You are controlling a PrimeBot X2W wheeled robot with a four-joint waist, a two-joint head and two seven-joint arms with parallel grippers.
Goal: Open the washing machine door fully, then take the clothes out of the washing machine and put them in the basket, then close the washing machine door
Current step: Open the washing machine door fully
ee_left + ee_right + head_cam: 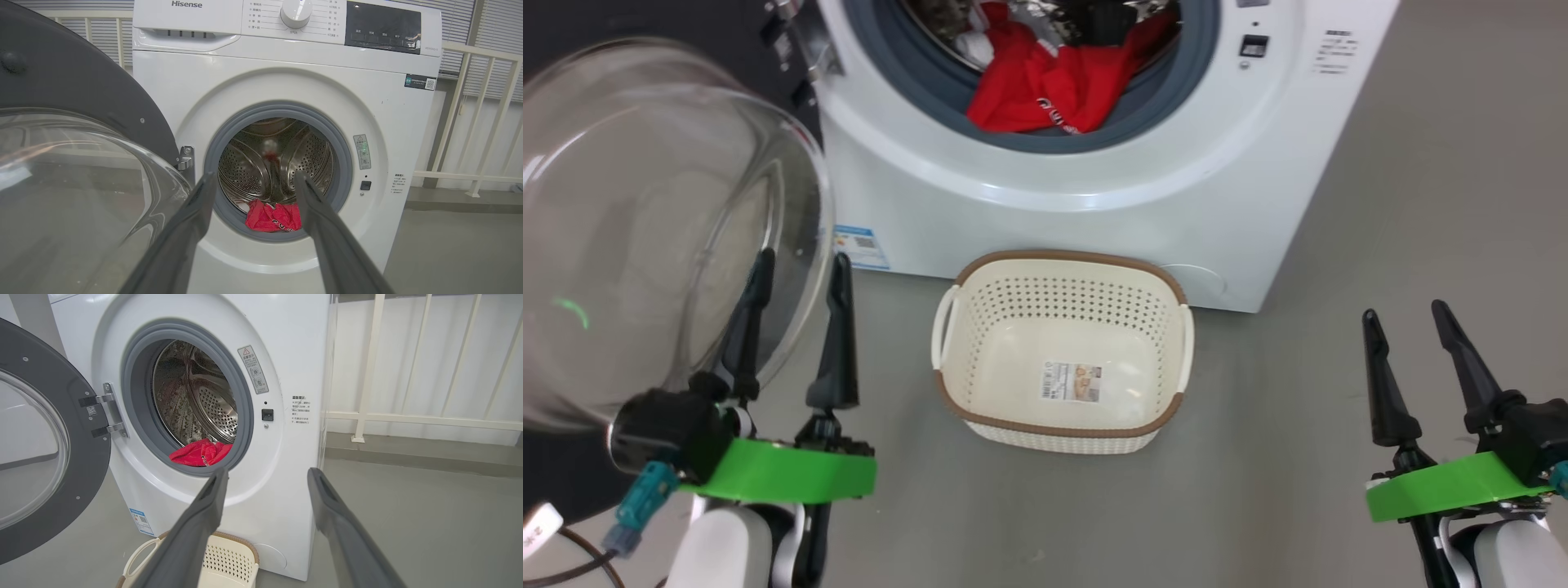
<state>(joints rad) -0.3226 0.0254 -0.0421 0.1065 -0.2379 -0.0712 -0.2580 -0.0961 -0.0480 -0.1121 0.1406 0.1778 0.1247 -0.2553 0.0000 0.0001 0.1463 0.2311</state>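
- Both tools are spread wide with nothing between the fingers: the left gripper (802,265) and the right gripper (1405,312).
- Right at the left gripper's outer side bulges the glass bowl of the washing machine door (645,204), swung well clear of the opening. The outer finger overlaps the glass in the head view; whether they touch, I cannot tell.
- Ahead of the fingertips and between the two grippers, the basket (1062,256) sits on the floor with no clothes in it, its far rim close against the washing machine (1054,220).
- Beyond the basket and above it, the clothes (1054,86) lie as a red heap on the lower lip of the grey gasket, spread side to side across the mouth.
- From the left gripper the heap is straight ahead, framed between its two fingers in the left wrist view. From the right gripper it lies ahead and off towards its inner side.
- The left arm looks the better lined up, so a straight forward reach from it should meet the heap across its long side.
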